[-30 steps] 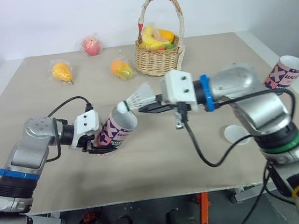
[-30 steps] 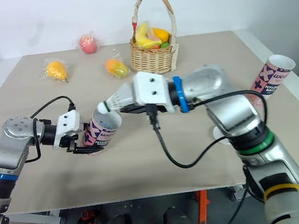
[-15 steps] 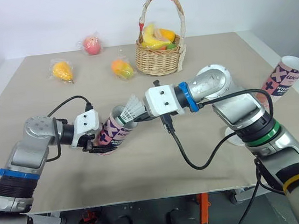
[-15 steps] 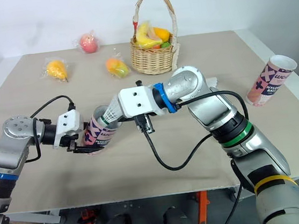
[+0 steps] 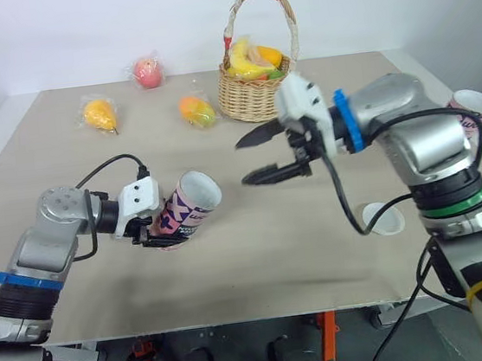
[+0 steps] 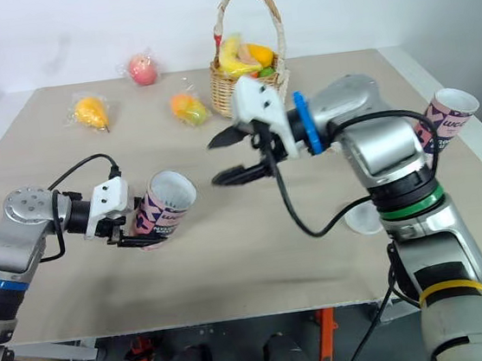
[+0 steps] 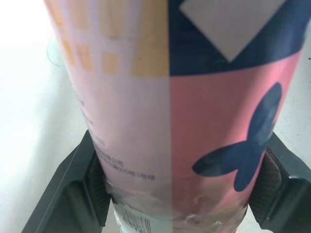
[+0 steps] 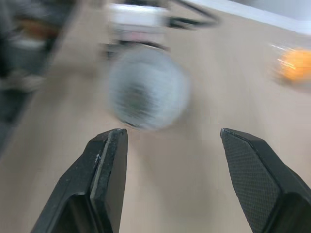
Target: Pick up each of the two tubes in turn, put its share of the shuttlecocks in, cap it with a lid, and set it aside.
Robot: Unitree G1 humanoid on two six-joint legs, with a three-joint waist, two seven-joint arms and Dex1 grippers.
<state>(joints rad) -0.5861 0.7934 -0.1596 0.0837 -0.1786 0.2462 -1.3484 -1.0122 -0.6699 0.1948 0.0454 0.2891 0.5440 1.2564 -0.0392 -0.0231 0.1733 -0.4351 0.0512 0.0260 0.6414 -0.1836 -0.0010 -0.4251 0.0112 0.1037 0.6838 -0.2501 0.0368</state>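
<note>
Two arms work over the tan board bench (image 5: 65, 166), largest item in the figure, with a woven wicker basket of fruit (image 5: 257, 96) at its far side. Next in size, the pink-and-navy patterned cardboard tube (image 5: 188, 208) is held off the bench in your left gripper (image 5: 162, 236), whose fingers are clamped on its lower end. Its long axis is tilted, with the open mouth raised and turned toward your right arm. A white shuttlecock lies inside it. A second patterned tube (image 6: 447, 118) stands at the bench's right edge, partly behind the right arm. Your right gripper (image 5: 242, 162) hangs in the air with its fingers spread wide and nothing between them. The held tube's mouth lies to its left and slightly lower, near but apart. Smallest, a round white lid (image 5: 383, 219) rests on the bench near the front right. Capping would likely fall to the right arm, which is much the nearer to it.
</note>
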